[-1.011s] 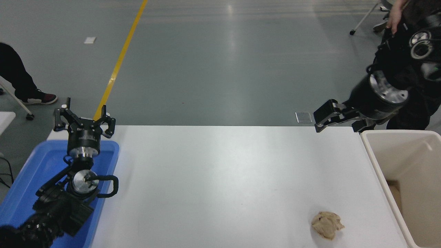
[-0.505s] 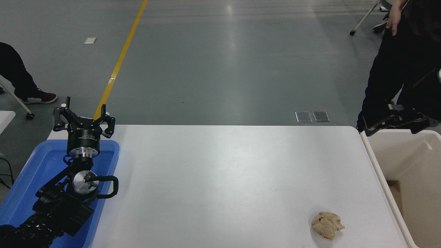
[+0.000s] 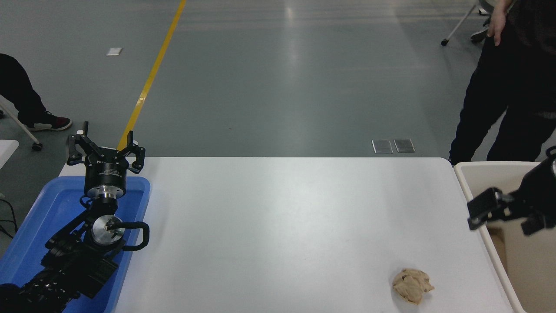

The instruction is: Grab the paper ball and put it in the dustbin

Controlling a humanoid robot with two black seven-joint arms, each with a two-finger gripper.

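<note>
**Paper ball on desk, claw empty**

Right claw (image 3: 504,214) open, empty, over dustbin (image 3: 471,182) rim. Paper ball (image 3: 412,285) lies on desk (image 3: 278,226), near bin. Left claw (image 3: 105,150) open, parked over blue tray (image 3: 47,204).

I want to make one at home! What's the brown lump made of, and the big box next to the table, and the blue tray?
The paper ball looks like crumpled tan paper: matte, full of wrinkles and folds. The dustbin seems smooth cream plastic, with a rounded moulded rim. The blue tray is probably plastic too: bright, even colour, thin smooth walls.
</note>
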